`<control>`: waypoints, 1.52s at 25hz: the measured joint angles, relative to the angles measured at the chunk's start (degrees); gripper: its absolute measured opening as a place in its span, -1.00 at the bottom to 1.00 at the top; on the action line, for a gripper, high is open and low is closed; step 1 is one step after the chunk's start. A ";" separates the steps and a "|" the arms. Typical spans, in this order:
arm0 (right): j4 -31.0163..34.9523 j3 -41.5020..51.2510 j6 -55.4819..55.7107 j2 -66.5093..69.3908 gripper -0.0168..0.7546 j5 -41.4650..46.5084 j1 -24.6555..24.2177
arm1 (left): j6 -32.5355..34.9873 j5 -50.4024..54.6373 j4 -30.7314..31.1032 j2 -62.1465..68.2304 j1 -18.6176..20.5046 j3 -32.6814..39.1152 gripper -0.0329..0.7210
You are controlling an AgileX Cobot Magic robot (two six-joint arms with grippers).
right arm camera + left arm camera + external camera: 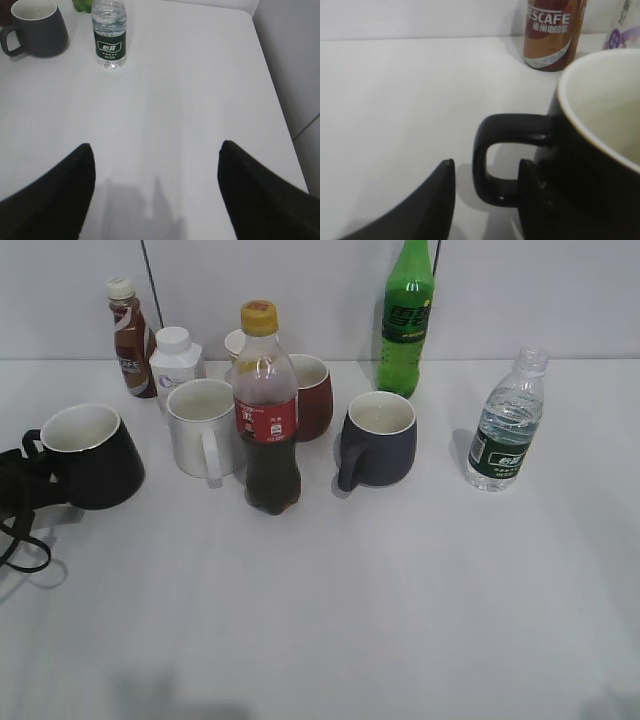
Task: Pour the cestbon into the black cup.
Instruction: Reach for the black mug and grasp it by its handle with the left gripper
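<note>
The black cup (pixel 92 456) stands upright at the far left of the table, white inside and empty, with its handle to the left. My left gripper (pixel 28 478) is closing on that handle. In the left wrist view the cup (pixel 590 165) fills the right side, and the gripper's (pixel 487 165) two fingers straddle the loop handle, with a gap on the left side. The cestbon (pixel 507 425) stands upright and uncapped at the far right. It also shows in the right wrist view (pixel 109 42). My right gripper (pixel 157 146) is open and empty, well short of the bottle, and is out of the exterior view.
A red-labelled cola bottle (pixel 266 410), a white mug (pixel 203 428), a red mug (pixel 312 395) and a grey-blue mug (pixel 380 440) stand mid-table. A green soda bottle (pixel 406 320), a Nescafe bottle (pixel 130 340) and a white bottle (pixel 176 360) stand at the back. The table's right edge (pixel 272 85) is well away from the cestbon.
</note>
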 joint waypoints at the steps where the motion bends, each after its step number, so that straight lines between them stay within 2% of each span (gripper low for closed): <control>1: 0.00 0.00 0.00 0.00 0.57 0.00 0.00 | 0.00 0.06 0.70 0.00 0.57 -0.06 -0.07; 8: 0.00 0.00 0.00 0.00 0.57 0.00 0.00 | -1.26 0.06 12.77 0.00 7.00 -0.13 -0.09; 11: 0.00 0.00 0.00 0.00 0.57 0.00 0.00 | -1.98 0.16 16.28 0.00 8.62 -1.68 -0.09; 20: 0.00 0.00 0.00 0.00 0.57 0.00 0.00 | -2.14 2.36 21.80 0.62 8.77 -7.06 -0.10; 27: 0.00 0.00 0.00 0.00 0.57 0.00 0.00 | -2.07 2.45 23.48 2.90 8.71 -10.39 -0.26; 34: 0.00 0.00 0.00 0.00 0.57 0.00 0.00 | -2.07 5.29 31.69 5.52 8.71 -15.82 -0.28; 36: 0.00 0.00 0.00 0.00 0.57 0.00 0.00 | -2.02 5.35 32.19 5.57 8.71 -16.74 -0.39; 38: 0.00 0.00 0.00 0.00 0.57 0.00 0.00 | -1.96 5.10 32.41 5.57 8.71 -17.01 -0.66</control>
